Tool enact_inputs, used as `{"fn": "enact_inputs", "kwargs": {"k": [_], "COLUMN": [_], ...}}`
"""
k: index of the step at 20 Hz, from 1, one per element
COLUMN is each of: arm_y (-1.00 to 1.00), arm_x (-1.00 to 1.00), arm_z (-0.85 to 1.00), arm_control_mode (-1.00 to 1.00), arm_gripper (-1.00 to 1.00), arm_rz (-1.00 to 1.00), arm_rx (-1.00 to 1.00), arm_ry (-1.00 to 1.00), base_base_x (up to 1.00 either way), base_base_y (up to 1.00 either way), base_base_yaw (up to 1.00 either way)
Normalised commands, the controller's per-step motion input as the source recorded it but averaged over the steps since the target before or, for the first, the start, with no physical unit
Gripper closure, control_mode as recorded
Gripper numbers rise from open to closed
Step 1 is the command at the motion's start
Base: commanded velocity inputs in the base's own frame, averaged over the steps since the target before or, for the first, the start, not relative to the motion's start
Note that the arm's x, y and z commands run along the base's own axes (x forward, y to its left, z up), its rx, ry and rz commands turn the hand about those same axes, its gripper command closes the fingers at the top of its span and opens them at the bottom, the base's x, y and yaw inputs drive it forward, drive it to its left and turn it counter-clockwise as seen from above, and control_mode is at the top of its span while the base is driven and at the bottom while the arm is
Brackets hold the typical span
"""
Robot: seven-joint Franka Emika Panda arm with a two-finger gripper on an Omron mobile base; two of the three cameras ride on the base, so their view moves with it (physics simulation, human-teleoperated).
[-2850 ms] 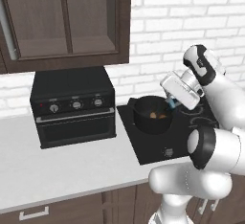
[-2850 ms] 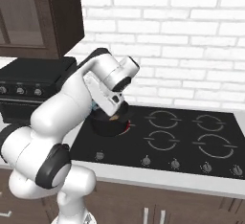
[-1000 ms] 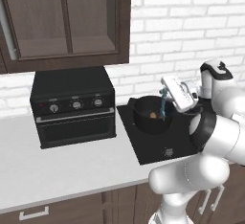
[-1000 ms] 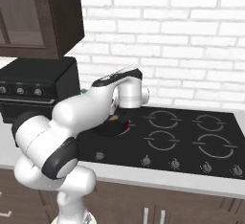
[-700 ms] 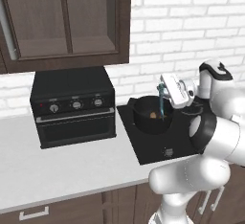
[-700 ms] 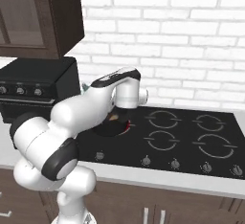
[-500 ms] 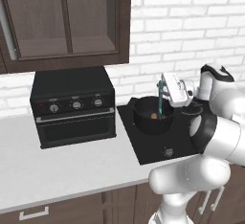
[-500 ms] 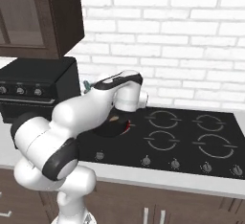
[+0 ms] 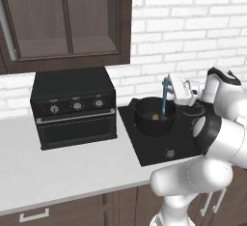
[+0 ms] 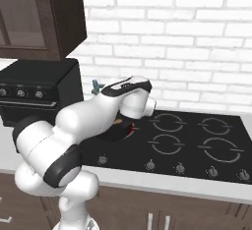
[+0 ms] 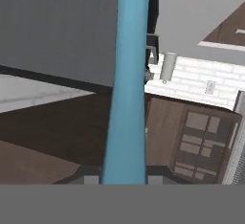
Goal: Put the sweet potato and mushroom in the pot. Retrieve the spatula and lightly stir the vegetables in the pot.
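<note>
While I watch from the base cameras, my tool (image 9: 170, 86) is clamped tight on the spatula (image 9: 164, 99), which stands nearly upright with its lower end down inside the pot (image 9: 153, 116). The sweet potato (image 9: 155, 117) lies in the pot too. The pot sits just right of the black oven (image 9: 75, 106) on the black cooktop.
</note>
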Motion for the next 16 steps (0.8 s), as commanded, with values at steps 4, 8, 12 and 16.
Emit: {"fn": "enact_inputs", "kwargs": {"k": [4, 8, 12, 16], "arm_y": [-0.09, 0.0, -0.01, -0.05], "arm_x": [0.37, 0.51, 0.34, 0.21], "arm_z": [0.07, -0.01, -0.01, -0.04], "arm_control_mode": [-1.0, -1.0, -1.0, -1.0], "arm_gripper": [1.0, 1.0, 1.0, 1.0], "arm_rz": [-0.04, -0.04, -0.02, -0.03], "arm_rx": [0.01, 0.04, 0.09, 0.06], "arm_ry": [0.08, 0.04, 0.0, 0.0], "base_base_x": [0.0, 0.0, 0.0, 0.0], "base_base_y": [0.0, 0.0, 0.0, 0.0], "base_base_yaw": [0.0, 0.0, 0.0, 0.0]}}
